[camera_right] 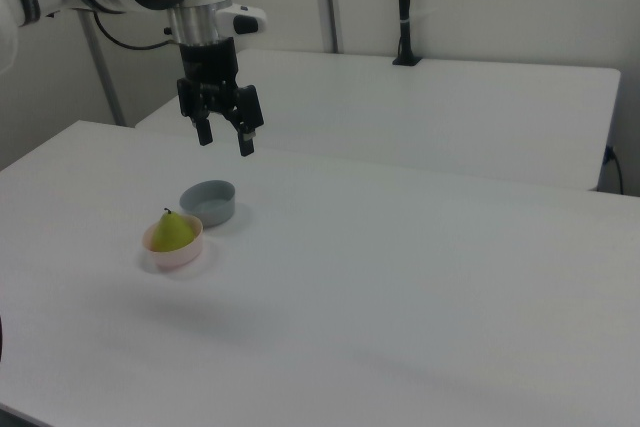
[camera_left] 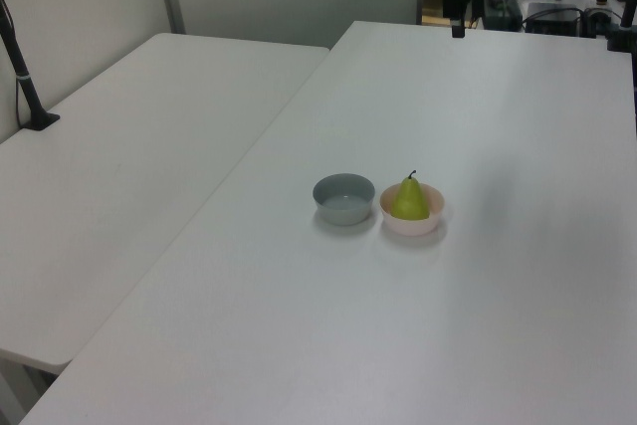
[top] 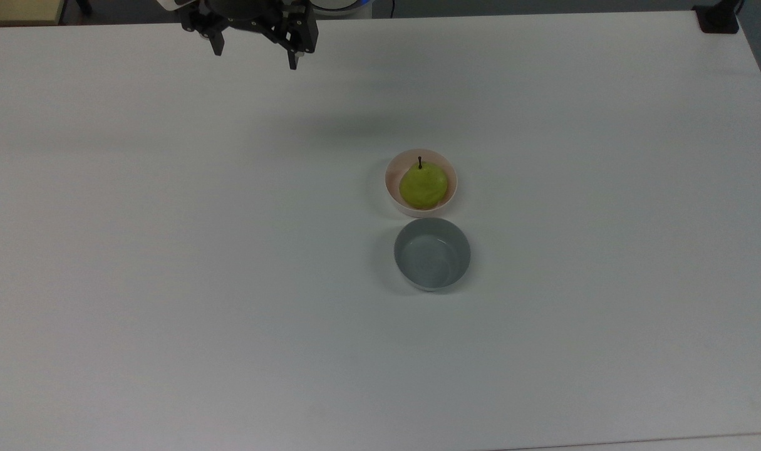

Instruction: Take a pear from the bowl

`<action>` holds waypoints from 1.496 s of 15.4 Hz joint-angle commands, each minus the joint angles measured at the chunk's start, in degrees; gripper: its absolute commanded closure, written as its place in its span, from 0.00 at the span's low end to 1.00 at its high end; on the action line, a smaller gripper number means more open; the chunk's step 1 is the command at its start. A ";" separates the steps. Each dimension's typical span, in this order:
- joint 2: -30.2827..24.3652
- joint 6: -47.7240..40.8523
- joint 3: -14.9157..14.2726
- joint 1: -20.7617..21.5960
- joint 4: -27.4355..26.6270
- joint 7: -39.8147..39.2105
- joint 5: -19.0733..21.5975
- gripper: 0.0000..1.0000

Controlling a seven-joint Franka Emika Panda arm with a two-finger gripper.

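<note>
pear (top: 423,184) in bowl (top: 391,188), right beside grey bowl (top: 431,254).

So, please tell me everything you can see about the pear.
The pear is small and yellow-green, with a smooth, slightly glossy skin and a short dark stem. It stands upright, stem up, inside the pale pink bowl, rising above the rim. Nothing else touches it. The grey bowl sits right beside, and the open tool hangs apart from it.

No legible text, label, brand, number or sign on anything in view
</note>
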 commanded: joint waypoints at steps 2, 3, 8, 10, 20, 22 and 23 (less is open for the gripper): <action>-2.09 -0.16 -0.39 0.21 -1.60 -0.49 0.24 0.00; -1.91 -0.07 -0.30 0.21 -1.60 -0.49 0.51 0.00; -1.04 0.54 -0.21 0.21 -1.52 -0.58 3.85 0.00; -0.51 0.72 -0.12 0.21 -1.52 -0.58 4.29 0.00; 4.41 4.75 0.23 10.03 -1.43 -0.85 4.29 0.00; 5.55 8.18 0.23 12.67 -1.60 -0.67 4.46 0.00; 6.52 9.06 0.23 13.64 -1.52 -0.67 4.72 0.00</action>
